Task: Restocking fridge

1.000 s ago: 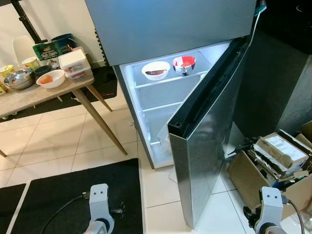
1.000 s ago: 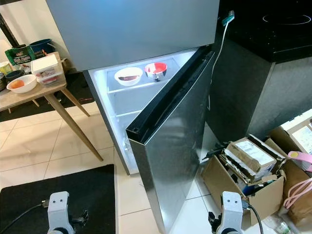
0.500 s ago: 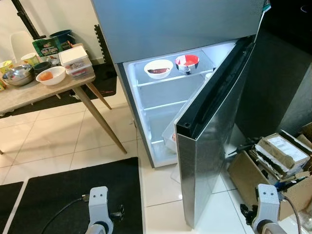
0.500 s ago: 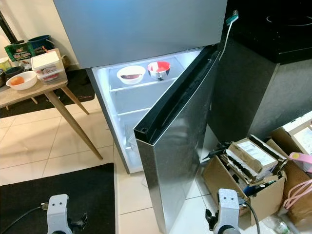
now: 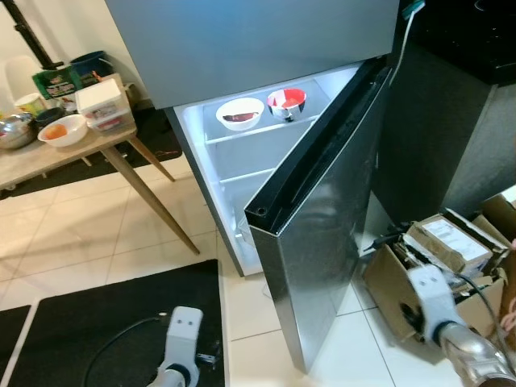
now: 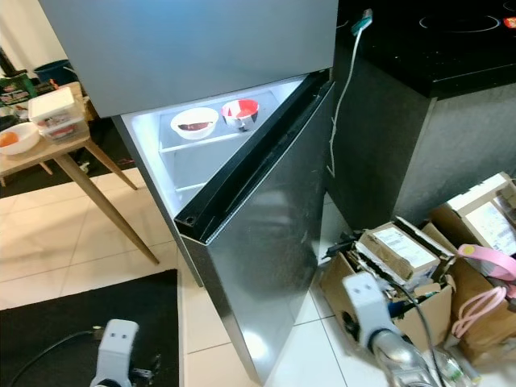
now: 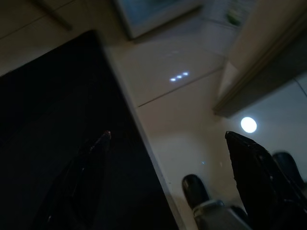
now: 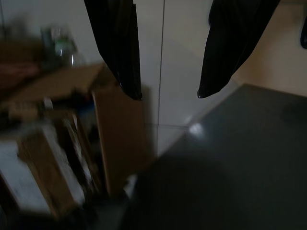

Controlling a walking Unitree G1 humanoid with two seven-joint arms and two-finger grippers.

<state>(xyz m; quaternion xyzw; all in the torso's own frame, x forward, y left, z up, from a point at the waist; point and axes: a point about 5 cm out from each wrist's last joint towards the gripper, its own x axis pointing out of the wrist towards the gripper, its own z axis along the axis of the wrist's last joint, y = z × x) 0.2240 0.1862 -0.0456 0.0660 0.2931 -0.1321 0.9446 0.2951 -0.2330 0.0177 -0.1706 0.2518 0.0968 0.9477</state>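
Steel-grey fridge [image 5: 266, 40] stands ahead with its lower door [image 5: 322, 234] swung wide; the lit compartment holds a white bowl [image 5: 240, 114] and a red-and-white bowl [image 5: 286, 101] side by side on the top shelf. Left of it, a wooden worktop [image 5: 72, 153] carries a white lidded container [image 5: 102, 103], a white bowl with something orange [image 5: 61, 130] and a steel bowl [image 5: 8, 133]. Right of the door sits a cardboard box [image 6: 403, 266] of packages, their labels too small to read. The right-eye view adds a pink strap [image 6: 484, 262]. Right tool [image 8: 165, 93] hangs open and empty beside the box; left tool [image 7: 168, 143], fingers spread and empty, hangs over the black mat [image 5: 89, 322] and tiles.
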